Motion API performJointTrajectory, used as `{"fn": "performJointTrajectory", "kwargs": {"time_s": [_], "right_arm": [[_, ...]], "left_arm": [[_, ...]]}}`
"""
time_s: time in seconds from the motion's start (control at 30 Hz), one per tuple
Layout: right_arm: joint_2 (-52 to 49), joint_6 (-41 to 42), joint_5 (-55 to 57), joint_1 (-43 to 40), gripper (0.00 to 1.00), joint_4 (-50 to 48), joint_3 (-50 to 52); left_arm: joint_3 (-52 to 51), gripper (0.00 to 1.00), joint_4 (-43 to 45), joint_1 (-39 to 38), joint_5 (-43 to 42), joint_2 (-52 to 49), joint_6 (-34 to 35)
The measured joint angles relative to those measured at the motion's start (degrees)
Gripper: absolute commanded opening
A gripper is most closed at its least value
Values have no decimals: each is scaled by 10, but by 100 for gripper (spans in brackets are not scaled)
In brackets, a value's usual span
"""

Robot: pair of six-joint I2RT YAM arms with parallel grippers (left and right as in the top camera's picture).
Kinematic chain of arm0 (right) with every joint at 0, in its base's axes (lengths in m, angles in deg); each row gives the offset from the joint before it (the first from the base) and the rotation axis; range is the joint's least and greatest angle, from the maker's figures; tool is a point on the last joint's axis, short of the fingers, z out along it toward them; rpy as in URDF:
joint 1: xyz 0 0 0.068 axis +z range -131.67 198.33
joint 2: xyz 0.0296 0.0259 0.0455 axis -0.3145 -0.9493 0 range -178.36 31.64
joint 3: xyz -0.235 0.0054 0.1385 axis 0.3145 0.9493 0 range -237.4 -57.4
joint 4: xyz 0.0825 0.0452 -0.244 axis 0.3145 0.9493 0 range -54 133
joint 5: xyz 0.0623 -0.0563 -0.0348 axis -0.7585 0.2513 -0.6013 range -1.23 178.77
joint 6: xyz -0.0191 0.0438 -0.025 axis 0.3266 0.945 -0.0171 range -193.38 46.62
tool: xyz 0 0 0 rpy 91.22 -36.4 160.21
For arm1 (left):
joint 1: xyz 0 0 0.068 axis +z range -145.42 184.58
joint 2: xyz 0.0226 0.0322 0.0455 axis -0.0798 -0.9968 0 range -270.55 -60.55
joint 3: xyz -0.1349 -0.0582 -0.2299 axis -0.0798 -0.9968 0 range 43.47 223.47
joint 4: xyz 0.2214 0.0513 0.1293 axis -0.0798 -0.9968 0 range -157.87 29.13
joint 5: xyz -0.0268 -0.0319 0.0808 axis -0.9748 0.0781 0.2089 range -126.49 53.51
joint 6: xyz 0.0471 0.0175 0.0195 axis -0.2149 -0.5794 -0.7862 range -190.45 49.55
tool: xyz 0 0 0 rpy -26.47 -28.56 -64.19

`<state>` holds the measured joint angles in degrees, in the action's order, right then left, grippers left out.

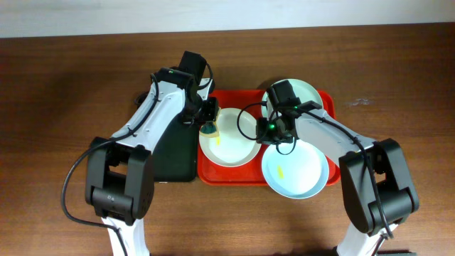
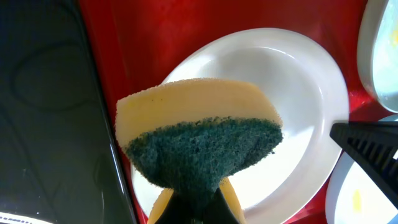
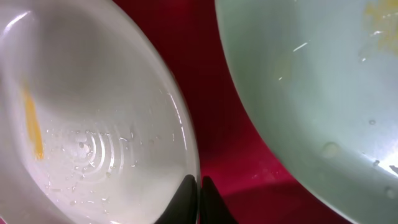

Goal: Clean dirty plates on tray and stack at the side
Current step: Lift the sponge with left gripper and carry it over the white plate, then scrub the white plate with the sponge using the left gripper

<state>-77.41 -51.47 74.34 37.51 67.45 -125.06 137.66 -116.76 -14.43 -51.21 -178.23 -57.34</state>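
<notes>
blocking much of the white plate (image 2: pixel 298 93), left fingers (image 2: pixel 196 208) grip the sponge (image 2: pixel 199 130); right fingers (image 3: pixel 210 202) pinch the plate's rim.

The sponge (image 2: pixel 199 124) hides the white plate (image 2: pixel 298 93)'s lower centre in the left wrist view; overhead, the right arm (image 1: pixel 328 132) covers the upper mint plate (image 1: pixel 310 94)'s left edge.

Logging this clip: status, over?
Left gripper shut on sponge over white plate. Right gripper pinching its rim. Mint plates untouched on red tray. Sponge blocking much of white plate in left wrist view.
</notes>
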Motion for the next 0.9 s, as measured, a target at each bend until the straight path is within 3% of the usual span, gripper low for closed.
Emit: {"fn": "performJointTrajectory", "kwargs": {"time_s": [0.6, 0.9], "right_arm": [[0, 0, 0, 0, 4, -2, 0], [0, 0, 0, 0, 4, -2, 0]], "left_arm": [[-34, 0, 56, -33, 2, 0, -15], [-69, 0, 85, -35, 33, 0, 14]]}}
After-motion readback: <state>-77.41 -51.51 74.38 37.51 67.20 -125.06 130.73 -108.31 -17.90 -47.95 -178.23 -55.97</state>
